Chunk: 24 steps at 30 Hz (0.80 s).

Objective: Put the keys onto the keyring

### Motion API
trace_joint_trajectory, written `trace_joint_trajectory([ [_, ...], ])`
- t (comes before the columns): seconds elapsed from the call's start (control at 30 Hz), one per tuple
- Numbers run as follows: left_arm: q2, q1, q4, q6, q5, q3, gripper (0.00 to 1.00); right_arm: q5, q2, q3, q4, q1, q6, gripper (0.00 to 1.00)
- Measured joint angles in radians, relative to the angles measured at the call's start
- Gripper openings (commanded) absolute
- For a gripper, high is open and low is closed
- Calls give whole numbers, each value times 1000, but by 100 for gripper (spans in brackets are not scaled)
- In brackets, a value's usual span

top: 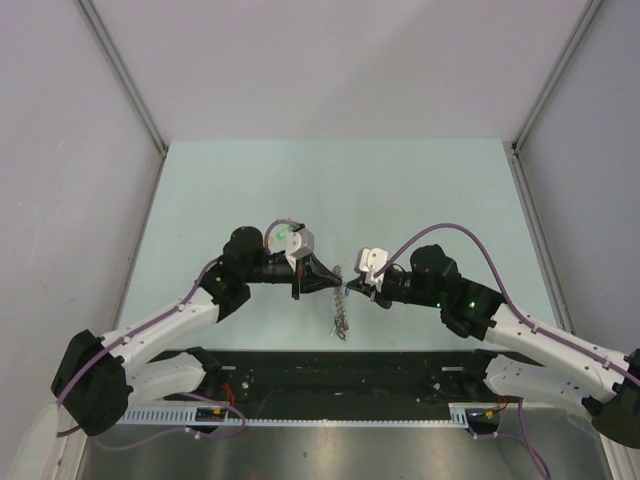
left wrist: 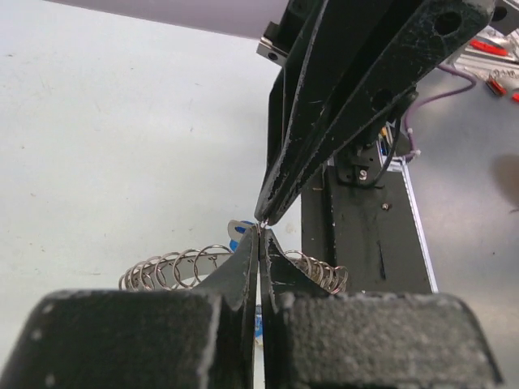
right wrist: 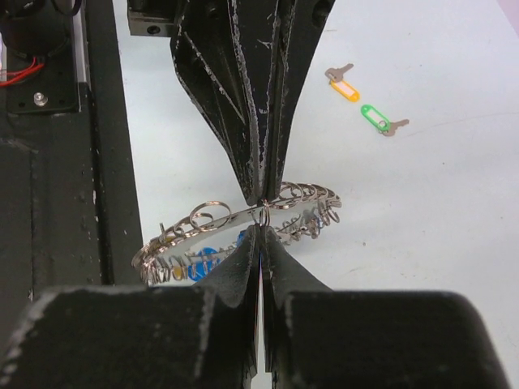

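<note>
The keyring is a grey metal band fringed with small rings and with blue and yellow tags. It is held up off the table between both grippers and shows edge-on in the top view. My left gripper is shut on the band's upper edge. My right gripper meets it tip to tip and is shut on a small ring there. A blue tag, apparently the blue key's, hangs beside that ring. The orange key and the green key lie on the table behind the ring.
The pale green table is bordered by white walls on the left, the right and behind. A black rail with cables runs along the near edge by the arm bases.
</note>
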Motion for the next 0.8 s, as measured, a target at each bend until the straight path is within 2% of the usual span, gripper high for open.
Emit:
trace_joint_trajectory([
  [0.4, -38, -7, 191, -123, -64, -92, 0, 21, -73, -175, 279, 0, 143, 0],
  [0.5, -56, -7, 190, -127, -83, -102, 13, 19, -73, -181, 298, -4, 153, 0],
  [0.53, -66, -8, 186, -124, -92, -106, 25, 16, -73, -181, 301, -7, 152, 0],
  [0.57, -74, -8, 178, -118, -97, -108, 29, 12, -73, -180, 301, -11, 151, 0],
  [0.63, -97, -8, 158, -109, -108, -111, 37, 3, -69, -178, 291, -20, 140, 0],
  [0.8, -165, -8, 76, -59, -134, -116, 49, -26, -11, -124, 207, -27, 84, 0],
])
